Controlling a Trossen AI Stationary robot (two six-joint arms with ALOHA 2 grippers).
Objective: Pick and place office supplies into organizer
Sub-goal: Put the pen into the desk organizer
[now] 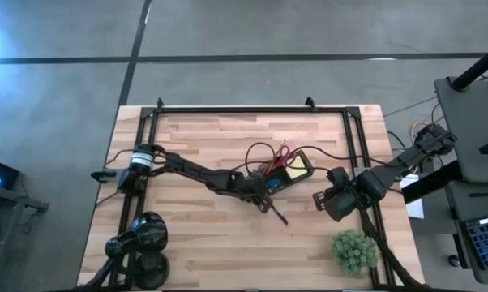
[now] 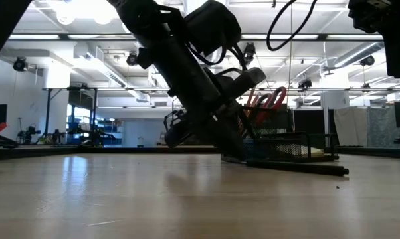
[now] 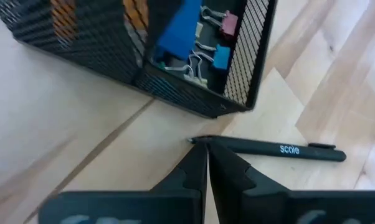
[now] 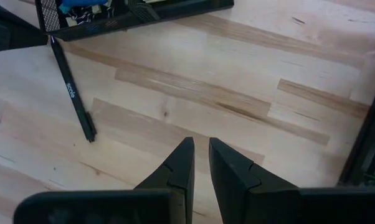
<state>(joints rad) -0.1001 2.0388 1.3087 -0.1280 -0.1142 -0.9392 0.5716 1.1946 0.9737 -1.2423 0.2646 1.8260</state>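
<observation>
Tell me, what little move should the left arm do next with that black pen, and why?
Probably lift a little. In the left wrist view the left gripper has its jaws pinched on the tip of the black pen, which lies flat on the table just outside the mesh organizer. Raising it would let the pen clear the wall.

Lighting's pretty even from overhead. In the low view the ceiling strip lights (image 2: 74,13) blow out a bit, and the dark left arm (image 2: 187,73) reads as a near silhouette against them. The pale wooden desk (image 2: 120,199) has a soft sheen. The left wrist view is soft up close, with the black mesh organizer (image 3: 100,43) slightly blurred. Shadows are faint everywhere.
</observation>
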